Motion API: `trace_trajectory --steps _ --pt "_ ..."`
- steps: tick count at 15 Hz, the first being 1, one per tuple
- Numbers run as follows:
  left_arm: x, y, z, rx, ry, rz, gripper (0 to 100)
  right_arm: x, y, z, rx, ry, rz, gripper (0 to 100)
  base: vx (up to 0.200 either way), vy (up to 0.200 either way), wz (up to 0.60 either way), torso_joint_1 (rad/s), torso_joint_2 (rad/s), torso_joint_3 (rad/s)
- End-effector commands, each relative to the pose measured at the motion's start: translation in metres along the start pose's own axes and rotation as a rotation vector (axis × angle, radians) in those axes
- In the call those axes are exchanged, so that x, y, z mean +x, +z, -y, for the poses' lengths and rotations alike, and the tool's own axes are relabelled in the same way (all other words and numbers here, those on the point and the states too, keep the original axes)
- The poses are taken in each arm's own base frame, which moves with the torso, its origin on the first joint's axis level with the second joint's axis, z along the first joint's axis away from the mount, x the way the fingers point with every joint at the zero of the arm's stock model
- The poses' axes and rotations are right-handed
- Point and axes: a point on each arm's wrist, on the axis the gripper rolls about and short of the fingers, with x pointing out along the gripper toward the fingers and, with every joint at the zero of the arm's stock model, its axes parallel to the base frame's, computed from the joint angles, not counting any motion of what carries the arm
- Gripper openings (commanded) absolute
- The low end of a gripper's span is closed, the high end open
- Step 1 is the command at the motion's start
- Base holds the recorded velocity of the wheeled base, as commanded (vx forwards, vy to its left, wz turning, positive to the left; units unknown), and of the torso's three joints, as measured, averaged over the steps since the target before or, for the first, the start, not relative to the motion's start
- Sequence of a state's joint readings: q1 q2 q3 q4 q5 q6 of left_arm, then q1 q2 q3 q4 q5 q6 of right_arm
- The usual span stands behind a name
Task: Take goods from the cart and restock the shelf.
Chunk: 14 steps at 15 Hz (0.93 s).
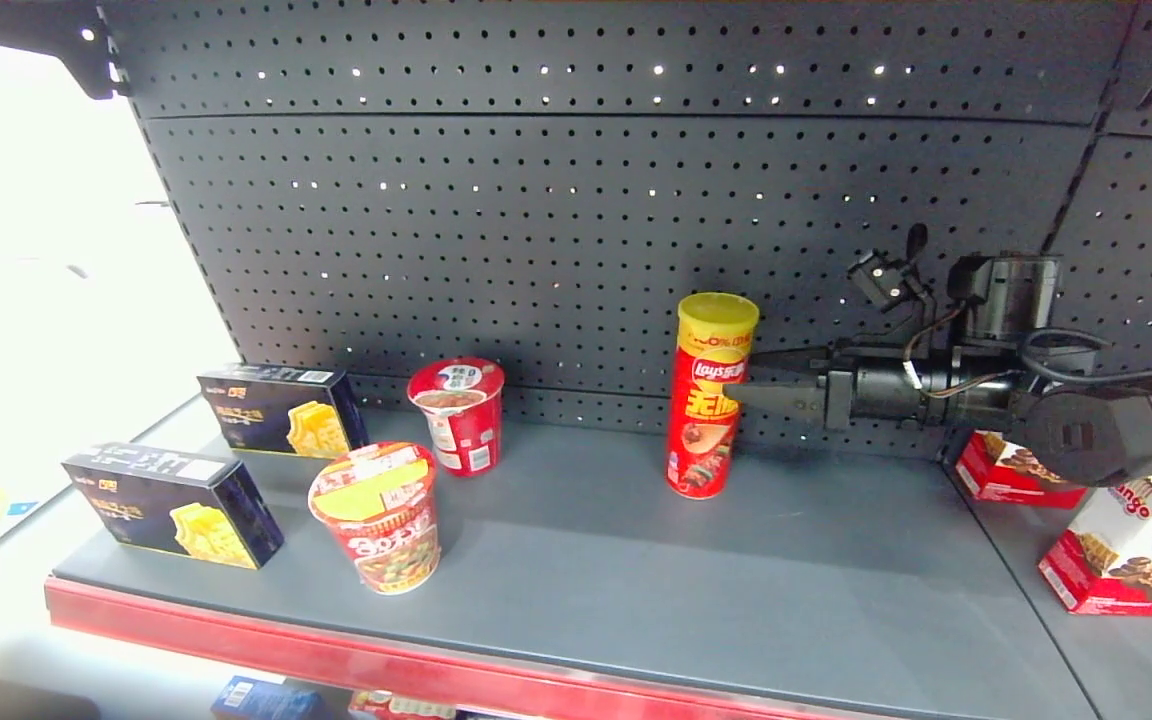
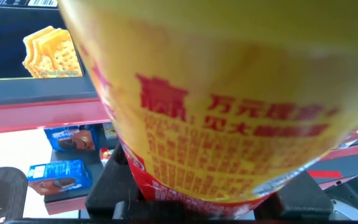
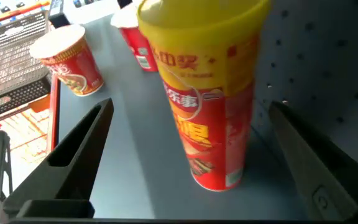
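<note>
On shelf (image 1: 636, 570): one canister (image 1: 708, 400), two cups (image 1: 376, 515) (image 1: 458, 415), four boxes (image 1: 176, 500) (image 1: 281, 408) (image 1: 1011, 470) (image 1: 1136, 550).

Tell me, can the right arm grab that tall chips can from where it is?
Probably yes: the right gripper is open, and the chips can stands upright on the shelf between its fingers, with nothing in the way.

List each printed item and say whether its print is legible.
Chip can: logo and big characters legible.
Wafer box: logo legible.
Yellow container: red characters legible, fine print blurred.
Front cup noodle: characters blurred.
Dark boxes: too small.
</note>
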<state>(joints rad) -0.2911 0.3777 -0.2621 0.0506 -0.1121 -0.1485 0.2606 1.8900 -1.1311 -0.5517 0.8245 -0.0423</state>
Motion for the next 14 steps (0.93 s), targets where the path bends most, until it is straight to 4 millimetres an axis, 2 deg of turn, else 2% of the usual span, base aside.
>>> trace_trajectory --steps 1,3,9,14 --pt "0.0 -0.003 0.0 -0.001 0.0 -0.004 0 0.008 -0.003 -0.003 0.002 0.022 -0.007 100 0.0 0.0 0.0 0.0 0.0 0.0" --pt "-0.001 -0.007 -0.001 -0.001 0.002 -0.005 0 0.016 -0.007 -0.003 0.005 0.035 -0.014 100 0.0 0.0 0.0 0.0 0.0 0.0" --pt "-0.003 -0.011 -0.001 -0.003 0.006 0.008 0 0.027 0.0 0.009 -0.011 0.034 0.005 100 0.0 0.0 0.0 0.0 0.0 0.0" --pt "-0.003 -0.011 -0.001 -0.003 0.007 0.006 0 0.038 -0.008 0.018 -0.002 0.036 -0.005 100 0.0 0.0 0.0 0.0 0.0 0.0"
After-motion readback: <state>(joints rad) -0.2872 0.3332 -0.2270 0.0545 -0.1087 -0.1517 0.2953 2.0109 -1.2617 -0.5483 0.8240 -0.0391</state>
